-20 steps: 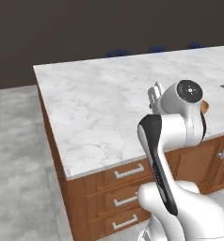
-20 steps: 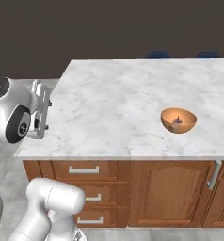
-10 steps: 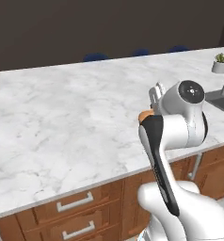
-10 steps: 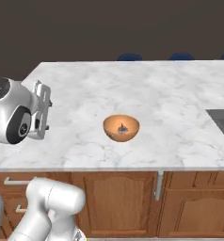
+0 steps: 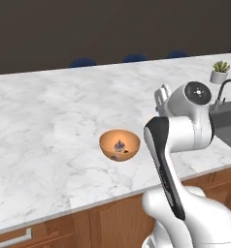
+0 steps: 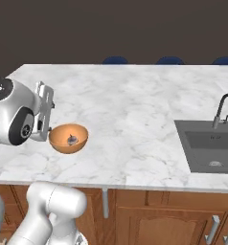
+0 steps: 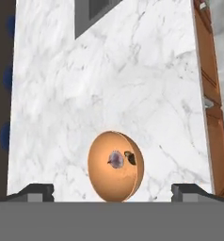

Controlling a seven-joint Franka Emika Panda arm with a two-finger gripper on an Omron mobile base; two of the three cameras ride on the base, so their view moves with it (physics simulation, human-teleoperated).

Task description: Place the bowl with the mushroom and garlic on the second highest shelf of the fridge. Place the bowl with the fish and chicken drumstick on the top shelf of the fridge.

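Observation:
The bowl with the mushroom and garlic (image 5: 120, 144) (image 6: 68, 139) (image 7: 116, 164) is a small orange-tan bowl with a grey-purple lump inside. It stands on the white marble counter (image 5: 49, 121) close to the front edge. My gripper (image 5: 161, 97) (image 6: 45, 112) (image 7: 113, 192) hangs open above the counter, just beside the bowl and apart from it. In the hand view its two dark fingertips (image 7: 36, 190) stand wide, with the bowl low between them. The fridge, its shelves and the bowl with the fish and chicken drumstick are out of view.
A dark sink (image 6: 209, 143) (image 5: 229, 126) with a curved tap (image 6: 223, 107) is set into the counter to the right. A small potted plant (image 5: 219, 71) stands behind it. Blue chair backs (image 6: 116, 60) line the far side. Wooden drawers (image 7: 212, 94) run below the front edge.
The whole picture has shifted as the base drove right along the counter; the bowl now lies right by the arm and the sink has come into view. The gripper stays open.

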